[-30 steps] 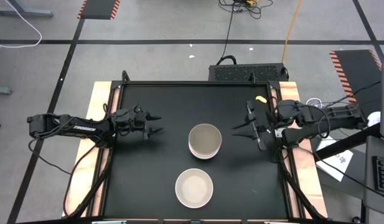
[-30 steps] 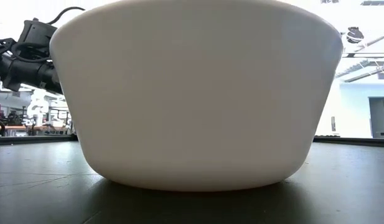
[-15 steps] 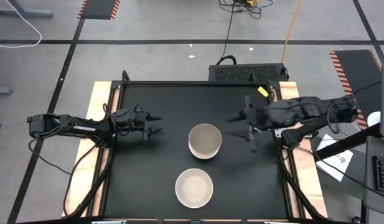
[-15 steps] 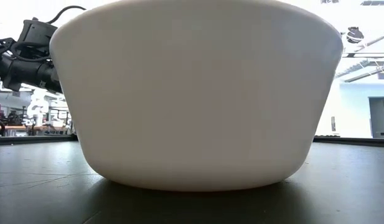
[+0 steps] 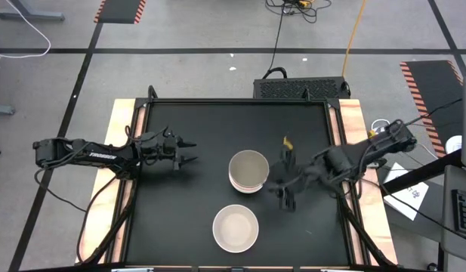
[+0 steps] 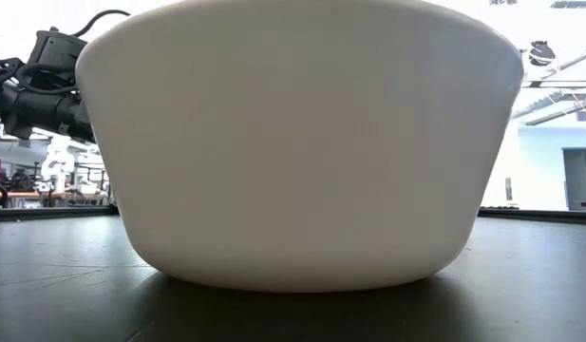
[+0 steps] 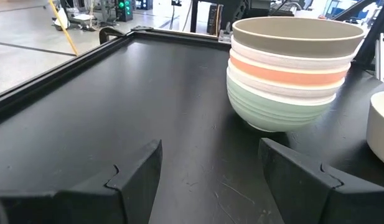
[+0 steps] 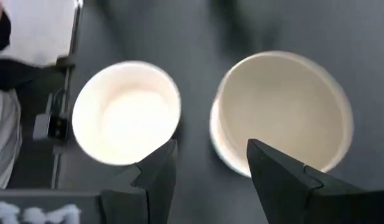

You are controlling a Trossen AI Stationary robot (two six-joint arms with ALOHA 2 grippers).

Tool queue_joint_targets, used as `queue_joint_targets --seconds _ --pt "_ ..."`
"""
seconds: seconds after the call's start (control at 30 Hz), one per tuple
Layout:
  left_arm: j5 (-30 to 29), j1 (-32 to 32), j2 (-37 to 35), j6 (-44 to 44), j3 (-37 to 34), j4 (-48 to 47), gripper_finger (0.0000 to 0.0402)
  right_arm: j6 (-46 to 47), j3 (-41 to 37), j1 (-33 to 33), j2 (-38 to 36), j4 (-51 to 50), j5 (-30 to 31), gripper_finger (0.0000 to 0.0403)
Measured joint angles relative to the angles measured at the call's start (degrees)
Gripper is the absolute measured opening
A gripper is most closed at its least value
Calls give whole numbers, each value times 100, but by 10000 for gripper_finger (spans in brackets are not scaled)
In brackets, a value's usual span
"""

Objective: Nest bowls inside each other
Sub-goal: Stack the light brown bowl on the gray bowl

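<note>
My right pincer hangs with fingers spread above the black bench, just beside the stack of nested bowls near the bench's middle and holding nothing. A lone white bowl sits apart, nearer the front edge. My left pincer, also spread and empty, waits left of the stack.
</note>
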Motion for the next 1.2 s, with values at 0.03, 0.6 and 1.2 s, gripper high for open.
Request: queue_joint_targets --seconds 0.03,0.6,1.2 --pt "12 0 0 0 0 0 271 101 0 79 91 4 -2 186" --pt "277 -2 -1 -356 2 159 271 -1431 -21 867 1455 176 -456 185" --pt "329 -17 -2 -730 2 129 271 -2948 -127 1300 1924 1965 -590 185"
